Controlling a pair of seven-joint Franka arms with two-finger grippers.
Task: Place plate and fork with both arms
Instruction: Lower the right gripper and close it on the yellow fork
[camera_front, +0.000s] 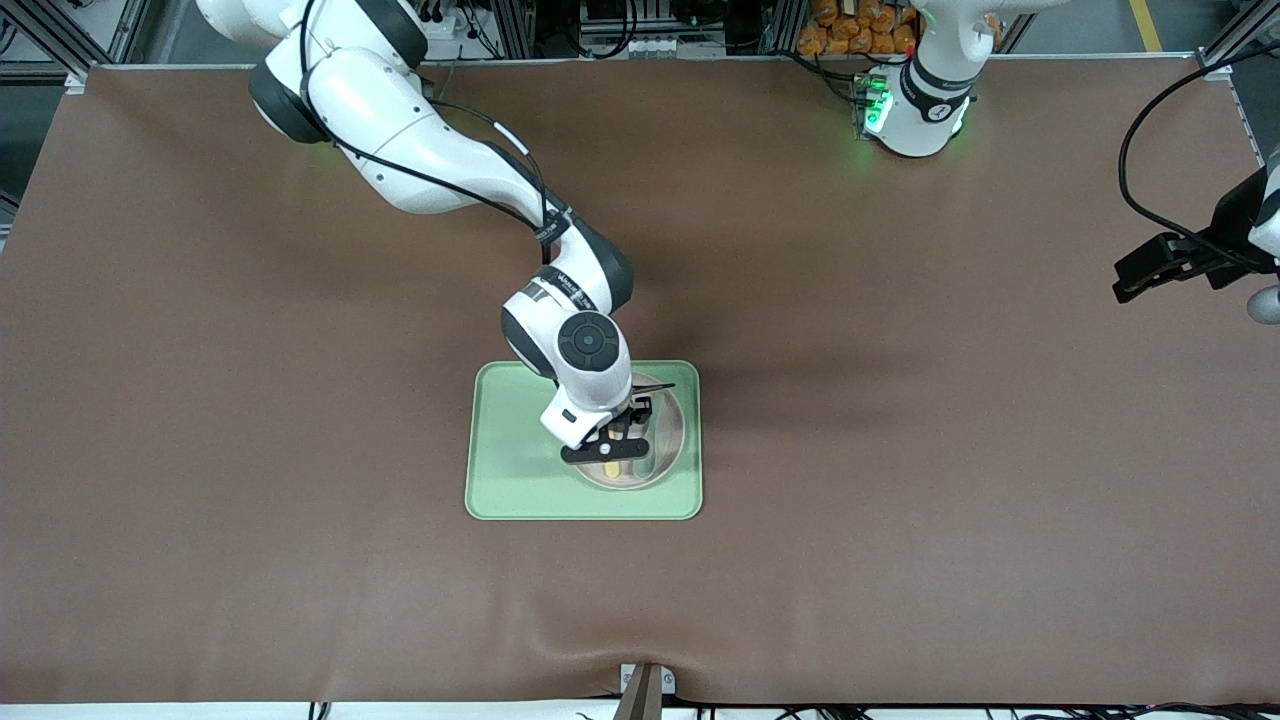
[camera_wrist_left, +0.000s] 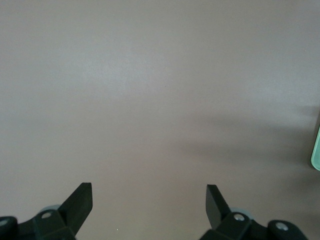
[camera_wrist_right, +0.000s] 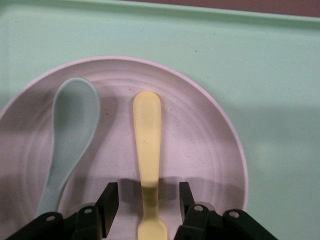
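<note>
I see the plate (camera_front: 668, 440) on the green tray (camera_front: 510, 480), holding the fork (camera_wrist_right: 147, 145) beside a green spoon (camera_wrist_right: 72, 135); my right end effector (camera_wrist_right: 148, 200) hangs low over the plate, fingers apart astride the fork, not gripping; the left end effector (camera_wrist_left: 149, 197) waits open above bare worktop (camera_front: 900, 450).

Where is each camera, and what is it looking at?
Front view: high across the table, facing both arms; the right tool is over the plate on the tray.
Left wrist view: on the left arm, looking at bare table past the open left tool.
Right wrist view: looking down at the fork, spoon.
Shared: plate, fork.
</note>
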